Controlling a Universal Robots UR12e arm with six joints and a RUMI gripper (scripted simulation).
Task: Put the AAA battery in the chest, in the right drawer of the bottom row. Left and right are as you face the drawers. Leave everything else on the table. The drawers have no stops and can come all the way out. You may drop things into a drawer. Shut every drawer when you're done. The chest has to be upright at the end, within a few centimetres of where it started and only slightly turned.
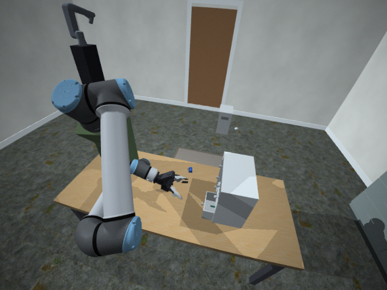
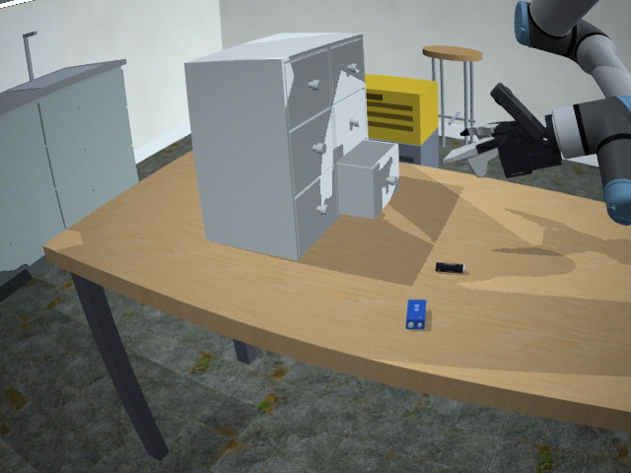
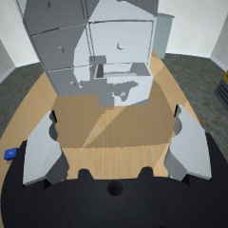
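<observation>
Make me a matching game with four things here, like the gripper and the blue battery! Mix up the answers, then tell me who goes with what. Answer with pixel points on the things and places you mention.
Things:
1. gripper point(image 1: 184, 188) point(image 2: 455, 147) point(image 3: 114, 107)
2. bottom right drawer point(image 1: 208, 215) point(image 2: 356, 188) point(image 3: 106, 92)
3. blue battery point(image 1: 190, 170) point(image 2: 415, 314) point(image 3: 10, 154)
4. small green thing point(image 1: 212, 206)

Places and states:
A. lying on the table
B. inside an open drawer
C. fingers spread wide
D. pulled out of the chest's front

Pairs: 1-C, 2-D, 3-A, 4-B

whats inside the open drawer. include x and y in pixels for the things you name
A small green item lies in the open bottom-row drawer point(image 1: 208, 214) point(image 2: 356, 189) point(image 3: 124, 91); any part of the interior behind its front wall is hidden.
</observation>
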